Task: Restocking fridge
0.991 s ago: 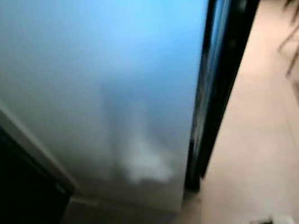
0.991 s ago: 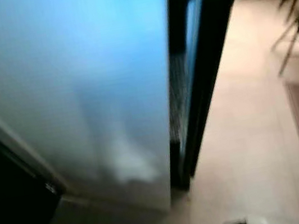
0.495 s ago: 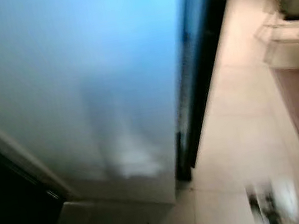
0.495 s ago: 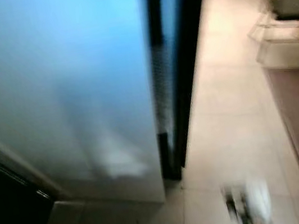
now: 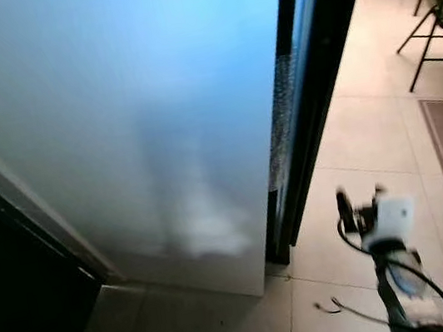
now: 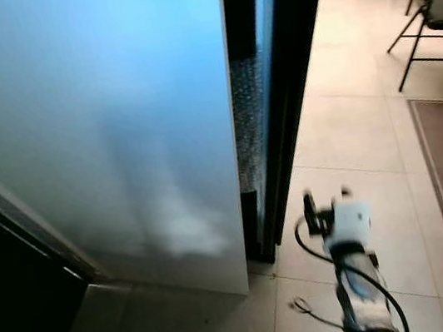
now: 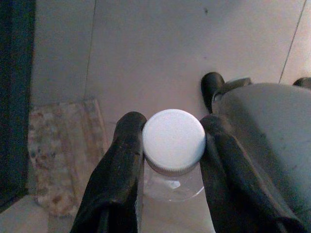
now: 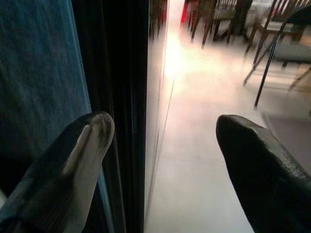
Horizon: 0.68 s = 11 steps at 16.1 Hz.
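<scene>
Left wrist view is showing you the left gripper [image 7: 172,145] fingers clamping a white-capped clear bottle [image 7: 173,141]; your right gripper [image 8: 163,145] fingers are spreading apart beside the fridge door edge [image 8: 124,97]

Head stereo pair looking steeply down at fridge door [image 5: 152,101] and floor [image 5: 370,142], wrist cameras close along fingers

Soft blue glare across the fridge door [image 5: 136,104], pale reflection low on it, dark shadow at left, right arm [image 5: 394,273] motion-blurred, wrist views dim.
</scene>
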Tool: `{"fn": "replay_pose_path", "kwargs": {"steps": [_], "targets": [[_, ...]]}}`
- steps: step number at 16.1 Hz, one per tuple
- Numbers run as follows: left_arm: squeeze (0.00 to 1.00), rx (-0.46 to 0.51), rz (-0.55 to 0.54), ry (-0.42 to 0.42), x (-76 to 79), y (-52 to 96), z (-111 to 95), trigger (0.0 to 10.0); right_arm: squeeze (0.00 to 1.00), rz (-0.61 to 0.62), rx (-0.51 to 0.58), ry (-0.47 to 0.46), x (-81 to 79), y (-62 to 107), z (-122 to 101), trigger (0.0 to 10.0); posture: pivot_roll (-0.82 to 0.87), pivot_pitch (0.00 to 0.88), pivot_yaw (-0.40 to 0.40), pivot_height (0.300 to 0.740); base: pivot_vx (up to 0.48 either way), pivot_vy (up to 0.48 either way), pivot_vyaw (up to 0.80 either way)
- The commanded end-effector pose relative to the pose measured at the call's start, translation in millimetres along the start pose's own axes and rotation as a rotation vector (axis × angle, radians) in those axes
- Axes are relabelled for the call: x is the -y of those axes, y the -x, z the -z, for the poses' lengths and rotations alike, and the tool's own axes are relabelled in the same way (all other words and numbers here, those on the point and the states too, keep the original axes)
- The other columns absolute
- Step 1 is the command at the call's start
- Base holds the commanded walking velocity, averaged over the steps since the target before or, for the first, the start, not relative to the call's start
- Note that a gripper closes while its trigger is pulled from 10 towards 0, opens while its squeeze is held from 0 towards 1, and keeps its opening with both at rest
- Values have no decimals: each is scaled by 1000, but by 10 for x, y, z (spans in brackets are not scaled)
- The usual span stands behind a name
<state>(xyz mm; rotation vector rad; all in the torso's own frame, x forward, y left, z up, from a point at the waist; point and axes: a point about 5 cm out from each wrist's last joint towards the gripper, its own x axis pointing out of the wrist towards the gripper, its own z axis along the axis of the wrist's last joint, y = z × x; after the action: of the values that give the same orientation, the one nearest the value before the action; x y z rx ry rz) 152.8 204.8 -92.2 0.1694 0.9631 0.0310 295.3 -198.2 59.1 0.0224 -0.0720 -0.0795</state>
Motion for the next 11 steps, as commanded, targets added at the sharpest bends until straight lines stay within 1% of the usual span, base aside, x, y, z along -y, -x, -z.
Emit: {"fn": "replay_pose_path", "kwargs": {"steps": [1, 3, 8, 11], "targets": [[0, -32, 3, 2, -4, 23, 101, 10000, 0, -4, -3, -3, -60, 5, -5, 10000, 0, 87, 3, 740, 0, 0, 0], [0, -38, 11, 2, 4, 25, 112, 10000, 0, 13, 8, -15, -83, -20, -35, 10000, 3, 80, 4, 740, 0, 0, 0], [0, -43, 8, -10, -21, 25, 115, 10000, 0, 33, 7, -9, -66, -22, -75, 10000, 3, 89, 7, 740, 0, 0, 0], [0, -42, 8, -7, -20, 25, 114, 10000, 0, 46, -7, -11, -58, -8, -48, 10000, 3, 95, 10, 740, 266, 0, 0]]}}
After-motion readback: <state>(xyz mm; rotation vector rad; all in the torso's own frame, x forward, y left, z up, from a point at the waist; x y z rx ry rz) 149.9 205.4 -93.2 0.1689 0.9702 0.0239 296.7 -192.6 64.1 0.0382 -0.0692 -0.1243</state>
